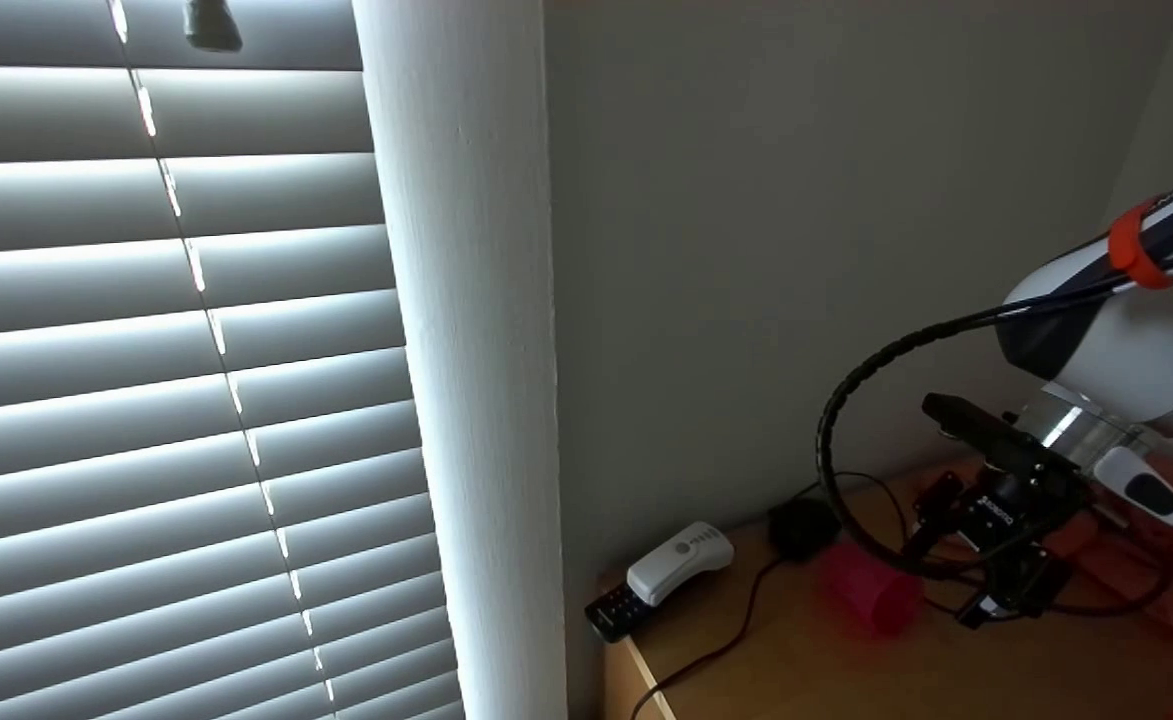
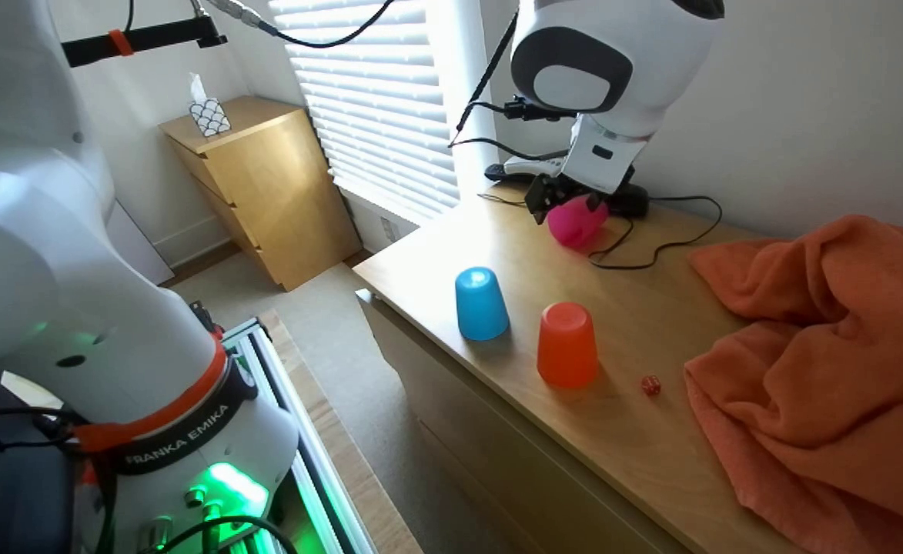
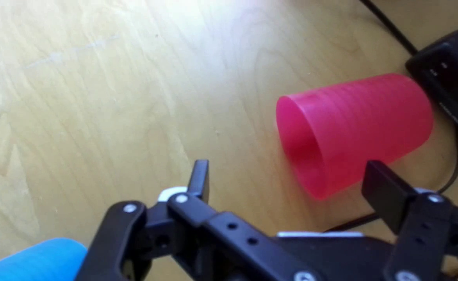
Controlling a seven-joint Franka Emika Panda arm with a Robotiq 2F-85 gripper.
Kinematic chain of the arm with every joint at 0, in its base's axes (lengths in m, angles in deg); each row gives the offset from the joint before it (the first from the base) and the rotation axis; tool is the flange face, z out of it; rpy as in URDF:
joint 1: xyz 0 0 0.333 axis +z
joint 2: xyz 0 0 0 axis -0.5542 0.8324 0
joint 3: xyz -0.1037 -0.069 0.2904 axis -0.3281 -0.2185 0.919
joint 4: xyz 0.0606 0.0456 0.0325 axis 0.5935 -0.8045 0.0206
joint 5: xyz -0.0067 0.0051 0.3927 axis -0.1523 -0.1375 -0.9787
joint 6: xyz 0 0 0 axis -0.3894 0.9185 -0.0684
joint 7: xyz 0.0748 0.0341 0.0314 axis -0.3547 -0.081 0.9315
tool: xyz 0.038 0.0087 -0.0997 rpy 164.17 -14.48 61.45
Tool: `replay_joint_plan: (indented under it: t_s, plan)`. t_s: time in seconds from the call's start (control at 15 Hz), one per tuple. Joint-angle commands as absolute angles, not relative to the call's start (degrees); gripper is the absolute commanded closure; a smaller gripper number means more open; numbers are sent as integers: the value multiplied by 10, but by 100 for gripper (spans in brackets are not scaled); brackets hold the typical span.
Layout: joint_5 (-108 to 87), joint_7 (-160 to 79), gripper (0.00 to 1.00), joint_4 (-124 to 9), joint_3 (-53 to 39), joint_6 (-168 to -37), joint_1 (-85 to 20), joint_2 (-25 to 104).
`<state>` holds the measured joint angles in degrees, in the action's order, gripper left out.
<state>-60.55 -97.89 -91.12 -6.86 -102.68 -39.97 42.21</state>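
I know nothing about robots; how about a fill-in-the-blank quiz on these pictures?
1. The pink cup is not upright; it lies on its ____.
2. The gripper is not shut but ____.
3. The blue cup and red-orange cup both stand upside ____.
4. From the patterned box on the wooden cabinet sticks a white ____.

Missing words: side; open; down; tissue.

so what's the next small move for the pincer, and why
I'd probably shift the open pincer toward the right of the wrist view, to centre it on the pink cup. The cup lies on its side, and in that view its mouth shows between the jaws while its closed end lies beyond that gap, farther right.
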Motion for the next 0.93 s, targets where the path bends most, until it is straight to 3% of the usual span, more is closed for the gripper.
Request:
replay_joint_plan:
  t_s: [0.0,0.27,0.87]
  plan:
    - [-674,-972,0,-972,-73,-1078,-393,373]
    - [-731,-961,0,-1006,-72,-1079,-392,342]
    - [-598,-938,0,-1014,-67,-1192,-347,366]
